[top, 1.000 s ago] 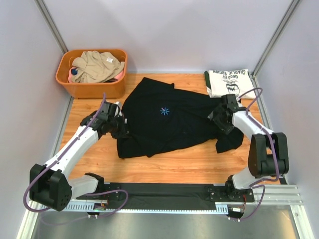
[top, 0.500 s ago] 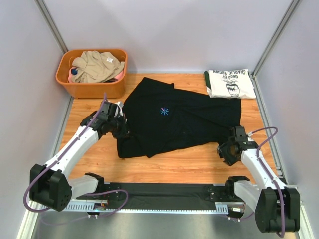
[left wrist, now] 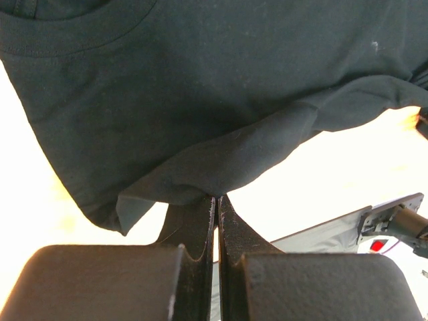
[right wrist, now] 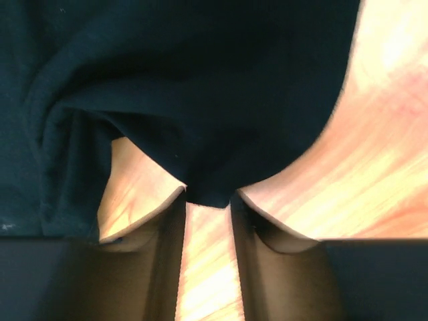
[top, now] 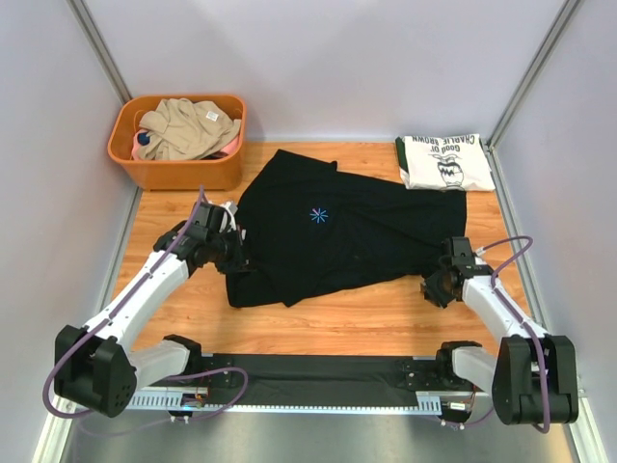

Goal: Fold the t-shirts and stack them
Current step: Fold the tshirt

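The black t-shirt (top: 337,231) lies spread and creased on the wooden table, its light-blue starburst mark facing up. My left gripper (top: 236,258) is at its left edge. In the left wrist view that gripper (left wrist: 216,197) is shut on a fold of the black t-shirt (left wrist: 200,100). My right gripper (top: 432,286) is at the shirt's lower right corner. The right wrist view shows its jaws (right wrist: 207,197) a narrow gap apart, with the hem of the black t-shirt (right wrist: 200,80) between the tips. The white t-shirt (top: 443,159) lies folded at the back right.
An orange basket (top: 174,174) holding beige and pink cloth stands at the back left. Grey walls close in the table on three sides. A black rail (top: 318,371) with the arm bases runs along the near edge.
My right arm has swung from the shirt's upper right edge down to its lower right corner, and its jaws have narrowed round the hem. The left gripper has kept its hold, barely moving.
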`<state>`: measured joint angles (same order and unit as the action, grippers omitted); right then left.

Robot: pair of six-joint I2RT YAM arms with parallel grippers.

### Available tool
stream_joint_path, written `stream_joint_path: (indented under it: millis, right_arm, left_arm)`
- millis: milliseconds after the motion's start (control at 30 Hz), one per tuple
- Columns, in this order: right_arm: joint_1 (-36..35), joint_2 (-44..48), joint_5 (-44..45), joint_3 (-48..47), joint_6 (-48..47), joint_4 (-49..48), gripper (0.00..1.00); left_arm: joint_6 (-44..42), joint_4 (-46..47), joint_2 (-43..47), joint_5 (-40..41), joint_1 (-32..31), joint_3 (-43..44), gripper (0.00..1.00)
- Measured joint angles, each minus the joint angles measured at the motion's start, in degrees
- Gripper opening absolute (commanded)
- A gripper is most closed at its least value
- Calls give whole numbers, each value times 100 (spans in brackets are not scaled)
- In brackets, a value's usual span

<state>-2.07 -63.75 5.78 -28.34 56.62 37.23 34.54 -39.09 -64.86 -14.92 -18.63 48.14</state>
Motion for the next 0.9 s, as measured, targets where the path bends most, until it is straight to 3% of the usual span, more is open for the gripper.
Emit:
stream_joint_path:
  millis: [100, 367, 900]
  right_arm:
    - [2, -83, 33, 20, -55, -238, 0]
    - [0, 33, 87, 22, -251, -286, 0]
    - [0, 3047, 776, -1469, -389, 2546, 0]
  left_arm:
    - [-4, -4, 4, 4, -2, -22, 0]
    - [-46, -46, 7, 46, 0, 2, 0]
    - [-76, -1045, 1259, 129, -2, 592, 0]
